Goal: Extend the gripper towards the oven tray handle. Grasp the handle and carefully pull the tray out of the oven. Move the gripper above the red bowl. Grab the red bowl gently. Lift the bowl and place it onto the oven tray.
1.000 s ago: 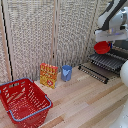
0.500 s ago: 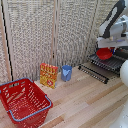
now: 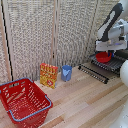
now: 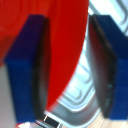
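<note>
Red bowl being let go at the pulled-out tray.

In the exterior view we saw the pincer [image 3: 105,51] just above the tray [image 3: 114,65], which stuck out from the oven [image 3: 119,54] at the exterior view's right, and the red bowl [image 3: 103,57] sat right over that tray; whether it touched the bars we could not tell. In the wrist view the pincer [image 4: 70,70] was opening around the bowl's [image 4: 60,45] rim, one blue finger [image 4: 27,70] on each side of its wall. Away from the oven on the worktop [image 3: 85,102] stood a blue cup [image 3: 66,73], an orange box [image 3: 48,75] and a red basket [image 3: 24,103].
</note>
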